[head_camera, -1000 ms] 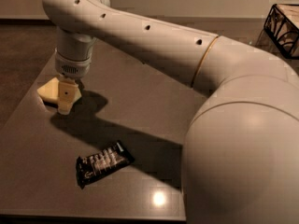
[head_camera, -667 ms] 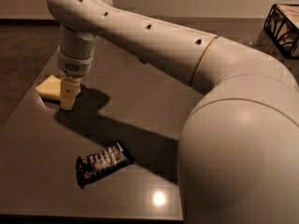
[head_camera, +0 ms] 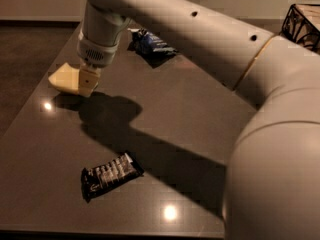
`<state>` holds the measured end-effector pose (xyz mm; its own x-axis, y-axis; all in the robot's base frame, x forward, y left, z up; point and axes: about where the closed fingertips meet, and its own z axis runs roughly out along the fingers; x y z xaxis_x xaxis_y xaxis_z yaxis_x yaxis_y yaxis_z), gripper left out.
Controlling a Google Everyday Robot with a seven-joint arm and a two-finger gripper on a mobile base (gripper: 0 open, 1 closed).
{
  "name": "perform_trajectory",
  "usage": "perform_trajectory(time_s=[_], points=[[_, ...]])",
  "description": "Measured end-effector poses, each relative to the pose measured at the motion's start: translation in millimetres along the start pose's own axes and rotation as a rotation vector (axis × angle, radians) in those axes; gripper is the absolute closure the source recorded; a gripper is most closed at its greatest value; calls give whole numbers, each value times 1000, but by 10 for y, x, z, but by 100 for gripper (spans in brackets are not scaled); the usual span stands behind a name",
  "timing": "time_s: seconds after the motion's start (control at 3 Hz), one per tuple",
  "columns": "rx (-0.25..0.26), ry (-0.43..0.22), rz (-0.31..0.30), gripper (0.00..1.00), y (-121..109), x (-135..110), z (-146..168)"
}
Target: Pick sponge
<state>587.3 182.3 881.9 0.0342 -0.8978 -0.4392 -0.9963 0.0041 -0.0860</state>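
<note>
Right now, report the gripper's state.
Gripper: right against the sponge, over the left side of the table; closed; whether it is holding cannot be told.

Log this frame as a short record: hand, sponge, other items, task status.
hand: a little above the far left of the table, against the sponge's right end
sponge: pale yellow, near the table's left edge, partly hidden by the hand
candy bar: black wrapper, near the front edge, well apart from the sponge
blue packet: at the far side of the table
wire basket: top right corner
task status: hand at the sponge; lift not confirmed
</note>
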Motion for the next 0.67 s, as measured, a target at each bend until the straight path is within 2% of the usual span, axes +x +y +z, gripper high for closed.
perform_trajectory(time_s=[0.33,0.67], points=[[7,-69,-38,100,124,145,-742],[7,-69,-38,100,124,145,-739]])
